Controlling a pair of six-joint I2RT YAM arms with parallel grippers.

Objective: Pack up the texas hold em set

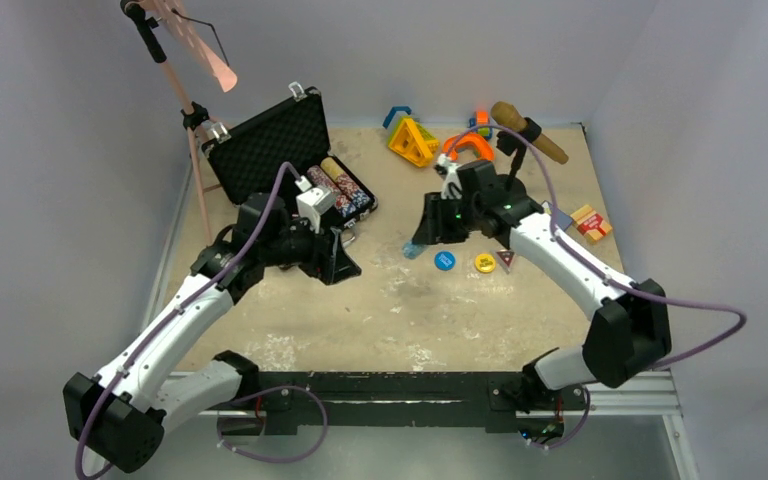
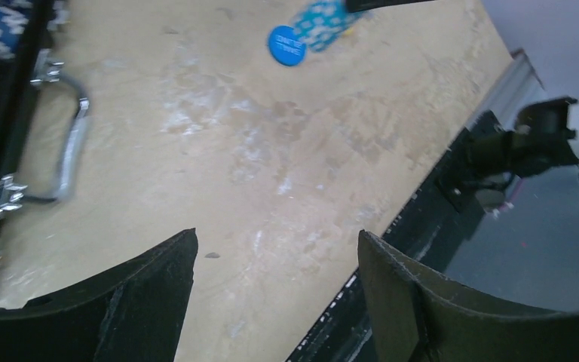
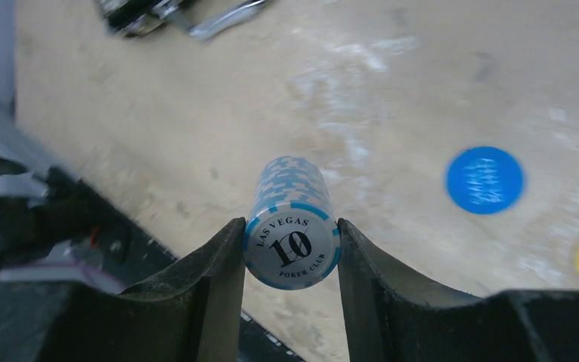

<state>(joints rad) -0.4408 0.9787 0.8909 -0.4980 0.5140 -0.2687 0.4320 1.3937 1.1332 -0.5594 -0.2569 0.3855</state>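
Light-blue poker chip stack (image 3: 290,188): pinched in right gripper (image 3: 290,224) jaws, right of open black silver-cornered briefcase (image 1: 270,145). Left gripper (image 2: 275,241) jaws apart, empty. Advice: carry level, seat in briefcase's chip slot before releasing.

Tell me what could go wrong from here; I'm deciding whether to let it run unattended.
The light blue chip stack is pinched sideways in the right end effector, and part of it reaches past the fingertips; those chips may spill before reaching the case.
The open left end effector hangs by the case handle, so the arms could collide there.
The blue disc and yellow disc lie loose near the right arm and could be swept.
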